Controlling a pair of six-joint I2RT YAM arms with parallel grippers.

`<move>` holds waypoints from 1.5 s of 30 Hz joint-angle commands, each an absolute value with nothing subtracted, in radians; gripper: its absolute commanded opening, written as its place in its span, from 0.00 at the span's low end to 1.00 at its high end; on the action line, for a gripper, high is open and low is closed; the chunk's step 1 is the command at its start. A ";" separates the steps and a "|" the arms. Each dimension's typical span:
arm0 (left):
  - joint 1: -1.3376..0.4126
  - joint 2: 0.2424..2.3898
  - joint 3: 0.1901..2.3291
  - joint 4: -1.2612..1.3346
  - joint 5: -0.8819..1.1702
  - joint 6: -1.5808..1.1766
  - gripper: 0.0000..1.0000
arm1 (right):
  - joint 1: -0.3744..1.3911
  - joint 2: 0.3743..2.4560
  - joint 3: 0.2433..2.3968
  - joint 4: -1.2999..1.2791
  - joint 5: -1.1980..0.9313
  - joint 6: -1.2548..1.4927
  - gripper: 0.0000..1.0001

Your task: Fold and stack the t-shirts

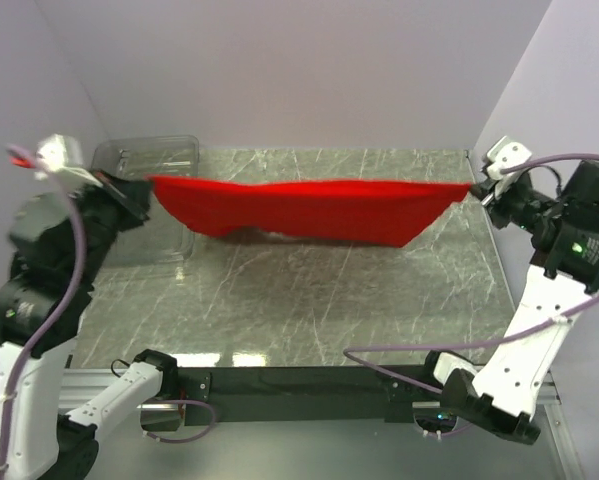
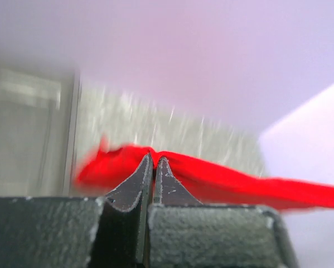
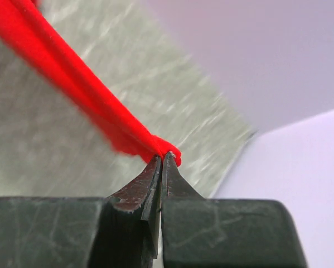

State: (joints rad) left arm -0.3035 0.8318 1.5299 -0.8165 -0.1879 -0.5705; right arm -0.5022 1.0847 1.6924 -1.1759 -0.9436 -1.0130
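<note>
Shirt position: red t-shirt hangs stretched between both arms above the table. Its lower edge sags, and its left end is near the clear plastic bin.
Left end effector: clamped on the shirt's left edge.
Right end effector: clamped on the bunched right edge.
Handling: likely light, limp, not fragile. It drapes freely, and a thin pinch may slip.
Grip points: opposite corners or hems, taken evenly.

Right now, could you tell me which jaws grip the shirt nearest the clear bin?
The left jaws, shut on the shirt end beside the bin; the right jaws grip the opposite end.
</note>
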 commanded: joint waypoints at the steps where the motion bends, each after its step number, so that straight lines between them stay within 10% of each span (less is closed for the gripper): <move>1: -0.304 0.853 1.712 -0.605 -0.271 -0.433 0.01 | -0.508 1.069 1.855 -1.020 -1.029 -0.777 0.00; 21: -0.304 1.029 1.910 -0.258 -0.149 -0.363 0.01 | -0.509 1.028 2.106 -0.436 -0.781 -0.244 0.00; 36: -0.296 1.260 1.310 0.039 -0.155 -0.443 0.01 | -0.469 1.041 1.210 -0.271 -0.577 -0.322 0.00; 45: -0.296 1.818 1.449 0.204 -0.130 -0.489 0.01 | -0.302 1.328 0.836 0.359 -0.273 -0.247 0.00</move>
